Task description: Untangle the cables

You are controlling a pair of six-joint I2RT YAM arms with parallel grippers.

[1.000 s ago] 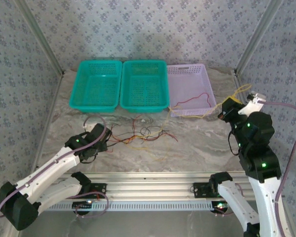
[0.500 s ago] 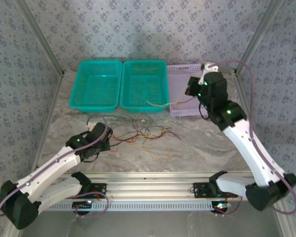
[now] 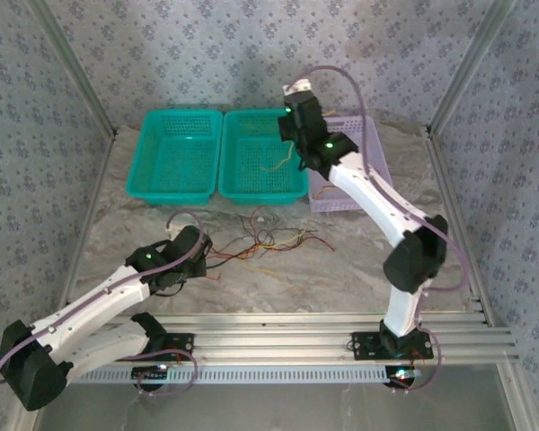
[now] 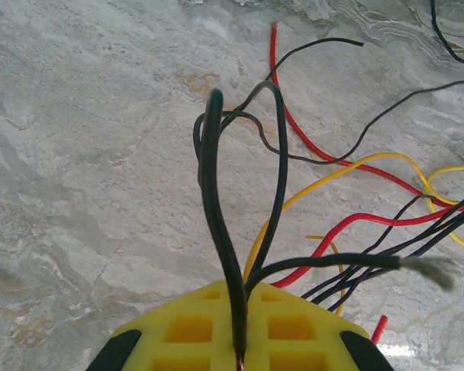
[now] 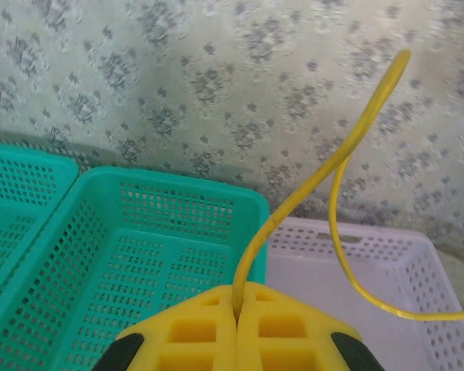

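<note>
- Right gripper [image 3: 298,154] is held up over the middle green basket [image 3: 260,197], close to the pale purple basket [image 3: 378,166].
- Its yellow pads [image 5: 216,303] are pressed together on one yellow cable [image 5: 322,176].
- That yellow cable is lifted in the air. It is bent into a loop above the pads, and its loose part is trailed off to the right.
- Left gripper [image 4: 240,352] is kept low over the counter [image 3: 323,278], at the left side of the pile of cables [image 3: 268,241].
- It is clamped on a black cable [image 4: 215,178], which is pulled up into a tall loop.
- Red cables [image 4: 294,133], yellow ones and more black ones are left crossed over each other on the counter, just beside that loop.
- Another green basket [image 3: 172,195] is set to the left of the middle one, right next to it.
</note>
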